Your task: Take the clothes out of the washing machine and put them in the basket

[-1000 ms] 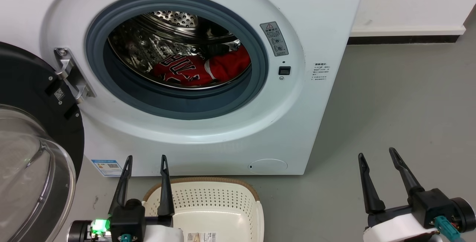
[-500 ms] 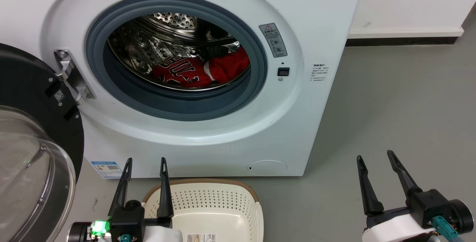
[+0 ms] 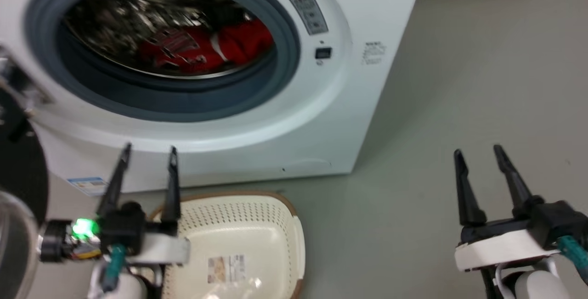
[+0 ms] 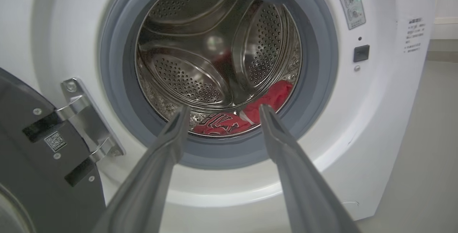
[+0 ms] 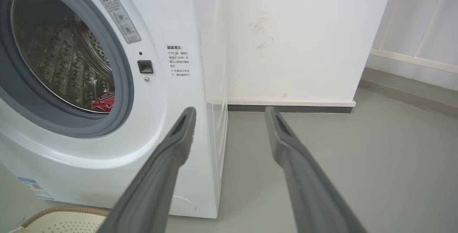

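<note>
The washing machine (image 3: 363, 106) takes up the upper left of the head view, which is blurred. Its door (image 4: 32, 183) stands swung open at the lower left of the left wrist view, hung on a metal hinge (image 4: 84, 118). Inside the grey porthole ring (image 3: 287, 55), the red jersey (image 3: 206, 48) lies crumpled on the bottom of the steel drum (image 4: 200, 61), toward the right side of the opening. Black lettering with white outlines shows on its left part. In the right wrist view a small patch of the red fabric shows at the lower edge of the porthole.

The basket (image 3: 229, 218) sits on the grey floor (image 3: 459, 83) at the bottom of the head view, just in front of the machine's base and below the porthole. A sticker (image 3: 225, 267) lies on its pale inner bottom.

The left claw (image 3: 149, 147) is at the lower left of the head view, its two dark fingers spread apart and holding nothing, beside the basket's left rim and outside the drum. In the left wrist view its fingers (image 4: 161, 161) point at the porthole's lower edge, with the jersey seen between their tips.

The right claw (image 3: 477, 149) is at the lower right of the head view, likewise spread and empty, over bare floor and well apart from the machine. In the right wrist view its fingers point past the machine's right corner toward a white wall (image 5: 293, 39).
</note>
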You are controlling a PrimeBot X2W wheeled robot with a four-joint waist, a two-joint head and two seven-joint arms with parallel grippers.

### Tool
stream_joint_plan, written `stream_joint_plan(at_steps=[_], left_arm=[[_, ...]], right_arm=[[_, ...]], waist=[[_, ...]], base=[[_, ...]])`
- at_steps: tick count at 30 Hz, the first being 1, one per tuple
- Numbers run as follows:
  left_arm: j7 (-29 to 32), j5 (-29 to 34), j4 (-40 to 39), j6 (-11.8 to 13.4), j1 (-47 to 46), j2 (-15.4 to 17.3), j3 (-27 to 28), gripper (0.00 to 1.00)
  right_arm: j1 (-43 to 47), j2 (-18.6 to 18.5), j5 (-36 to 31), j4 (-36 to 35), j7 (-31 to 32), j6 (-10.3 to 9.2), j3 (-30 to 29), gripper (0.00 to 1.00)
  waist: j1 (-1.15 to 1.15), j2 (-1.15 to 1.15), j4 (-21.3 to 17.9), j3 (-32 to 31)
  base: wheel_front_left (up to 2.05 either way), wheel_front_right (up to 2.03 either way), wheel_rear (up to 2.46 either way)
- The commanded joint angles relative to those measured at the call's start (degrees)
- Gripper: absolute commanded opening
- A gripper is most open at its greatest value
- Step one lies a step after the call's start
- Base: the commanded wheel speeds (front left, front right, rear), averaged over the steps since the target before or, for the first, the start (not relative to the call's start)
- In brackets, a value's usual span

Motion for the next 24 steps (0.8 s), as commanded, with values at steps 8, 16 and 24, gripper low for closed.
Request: stream_joint_plan(at_steps=[8, 16, 24], left_arm=[[0.03, -0.91, 12.16, -9.02, -22.34, 11.68, 3.60, 1.00], [18.35, 0.38, 26.97, -14.53, -49.00, 17.63, -1.51, 1.00], [37.20, -2.62, 37.61, -15.26, -70.67, 22.51, -9.37, 1.00]], right_arm=[[-5.97, 0.05, 4.31, -2.02, -0.11, -0.06, -0.75, 1.00], [-9.05, 0.07, 6.13, -3.49, -0.12, -0.06, 1.49, 1.00], [-10.69, 0.05, 7.45, -2.88, -0.11, -0.06, 5.45, 1.00]], waist=[[0.00, 0.00, -9.57, 18.65], [0.00, 0.00, -11.59, 28.70], [0.00, 0.00, -15.18, 34.86]], base=[[0.00, 0.00, 0.00], [0.00, 0.00, 0.00], [0.00, 0.00, 0.00]])
